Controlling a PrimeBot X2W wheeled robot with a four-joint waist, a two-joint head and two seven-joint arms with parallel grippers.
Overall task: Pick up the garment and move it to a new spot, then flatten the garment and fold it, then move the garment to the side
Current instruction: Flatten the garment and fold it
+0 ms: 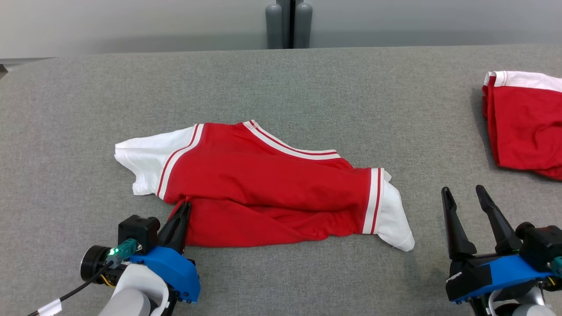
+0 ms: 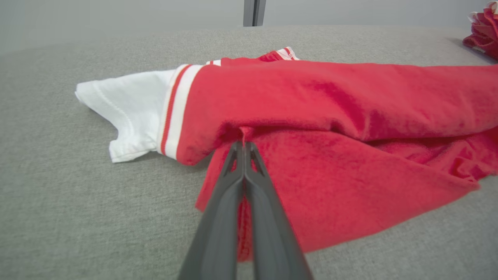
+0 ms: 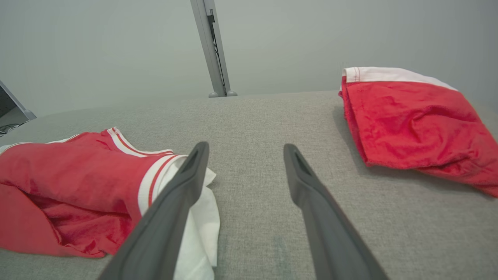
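Left gripper (image 1: pixel 185 206) at 7 o'clock in head view, fingers pressed together on the garment (image 1: pixel 263 184), at its near-left red edge. Left wrist view gives the pinch close up: gripper (image 2: pixel 244 144) tips meet under a small nub of red cloth where the upper red layer overlaps the lower one.

Right gripper (image 1: pixel 462 189) at 4 o'clock, fingers spread wide, holding nothing, above bare desk (image 1: pixel 307 79). Right wrist view: gripper (image 3: pixel 245 147) with desk (image 3: pixel 249 116) showing between the 2 fingers; the left finger overlaps the garment's (image 3: pixel 70 171) white sleeve in the picture; contact cannot be told.

Garment lies at desk centre, crumpled, red body, 2 white sleeves with red-white stripe bands, 1 toward 9 o'clock, 1 toward 4 o'clock. Head view gives its full outline; left wrist view the garment (image 2: pixel 330 101) with its 9 o'clock sleeve.

Second red-and-white garment (image 1: pixel 527 127) at 2 o'clock, well apart; right wrist view shows it bunched (image 3: pixel 408 124).

Grey post (image 1: pixel 288 24) at 12 o'clock behind the desk.

White tag (image 1: pixel 50 307) on the left arm's cable, too small to read.
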